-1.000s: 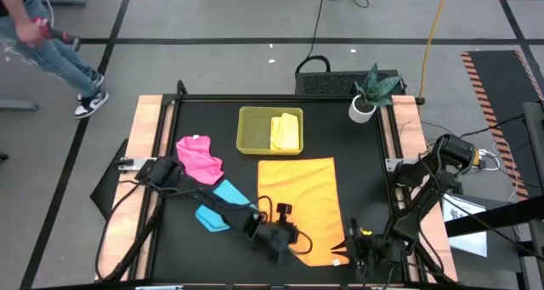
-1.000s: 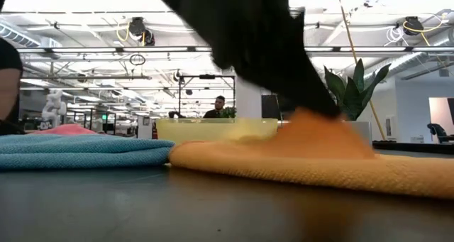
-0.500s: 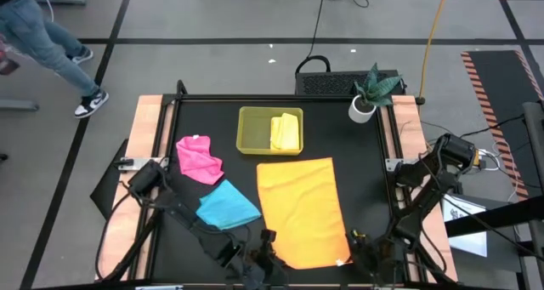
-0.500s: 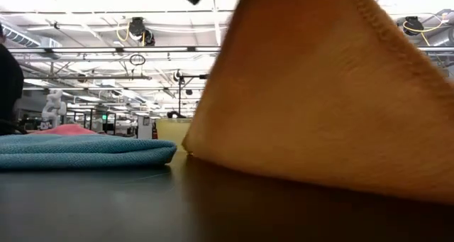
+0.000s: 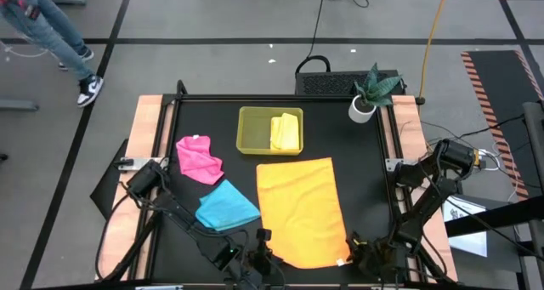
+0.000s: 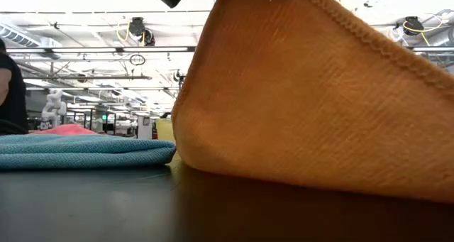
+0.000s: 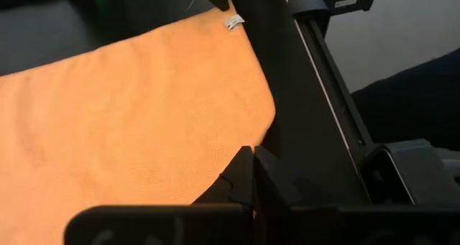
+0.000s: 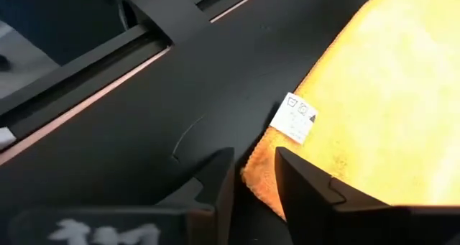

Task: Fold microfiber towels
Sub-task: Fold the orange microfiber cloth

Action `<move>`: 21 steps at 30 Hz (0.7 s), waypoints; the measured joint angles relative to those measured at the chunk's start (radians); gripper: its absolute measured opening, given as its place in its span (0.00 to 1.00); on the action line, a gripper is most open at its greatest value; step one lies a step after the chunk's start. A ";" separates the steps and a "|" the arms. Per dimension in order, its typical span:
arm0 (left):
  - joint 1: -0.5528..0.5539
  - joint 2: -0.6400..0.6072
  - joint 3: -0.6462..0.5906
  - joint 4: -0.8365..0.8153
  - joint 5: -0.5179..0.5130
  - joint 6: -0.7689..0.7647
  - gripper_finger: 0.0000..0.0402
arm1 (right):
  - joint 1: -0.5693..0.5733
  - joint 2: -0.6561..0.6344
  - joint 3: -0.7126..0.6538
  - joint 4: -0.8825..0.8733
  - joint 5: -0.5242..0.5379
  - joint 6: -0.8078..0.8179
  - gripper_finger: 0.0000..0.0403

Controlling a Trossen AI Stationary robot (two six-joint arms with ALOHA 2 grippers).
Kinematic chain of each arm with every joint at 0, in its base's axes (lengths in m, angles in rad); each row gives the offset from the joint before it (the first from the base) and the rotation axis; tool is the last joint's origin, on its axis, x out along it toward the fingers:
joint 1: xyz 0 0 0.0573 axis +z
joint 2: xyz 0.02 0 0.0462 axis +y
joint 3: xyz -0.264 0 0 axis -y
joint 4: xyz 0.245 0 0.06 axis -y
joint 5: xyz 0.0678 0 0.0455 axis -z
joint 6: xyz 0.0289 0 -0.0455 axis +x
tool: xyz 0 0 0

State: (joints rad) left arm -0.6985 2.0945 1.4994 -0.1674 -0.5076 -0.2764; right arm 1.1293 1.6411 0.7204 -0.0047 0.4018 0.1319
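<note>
The orange towel (image 5: pixel 297 207) lies spread on the black table. Its near-left corner is raised, and in the low view (image 6: pixel 298 107) it rises out of the top of the picture. My left gripper (image 5: pixel 259 258) is at that corner, shut on it. My right gripper (image 8: pixel 255 180) is open at the near-right corner, one finger on each side of the corner beside the white label (image 8: pixel 295 119). The blue towel (image 5: pixel 228 207) and the pink towel (image 5: pixel 198 158) lie crumpled to the left. The yellow towel (image 5: pixel 286 133) lies folded in the tray (image 5: pixel 242 130). My left gripper pinches the orange towel's near-left corner (image 7: pixel 228 160) between its two fingers, coming level from the table's left. That corner is lifted off the table (image 6: pixel 234 29). The cloth slopes down from it, and the rest lies flat.
A potted plant (image 5: pixel 365 99) stands at the far right corner. Bare table (image 5: pixel 365 179) lies to the right of the orange towel. A person (image 5: pixel 51 26) walks on the floor beyond the far left corner.
My left gripper has moved from the towel's near-left part toward the table's near edge and has risen. It has drawn the near-left corner with it. The rumpled near part has spread out flat, and the corner has been lifted high in the low view.
</note>
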 joint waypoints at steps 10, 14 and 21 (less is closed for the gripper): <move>-0.019 0.000 0.000 -0.017 -0.015 -0.015 0.01 | 0.039 0.001 0.000 -0.002 0.100 0.147 0.01; -0.051 0.000 0.000 -0.008 -0.019 -0.017 0.02 | 0.081 -0.004 0.025 0.097 0.095 0.273 0.01; -0.071 0.000 0.000 0.028 -0.107 0.032 0.01 | 0.130 -0.007 0.089 0.219 0.101 0.287 0.00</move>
State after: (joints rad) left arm -0.7692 2.0949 1.4994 -0.1391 -0.6148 -0.2445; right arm 1.2596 1.6337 0.8093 0.2138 0.5028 0.4184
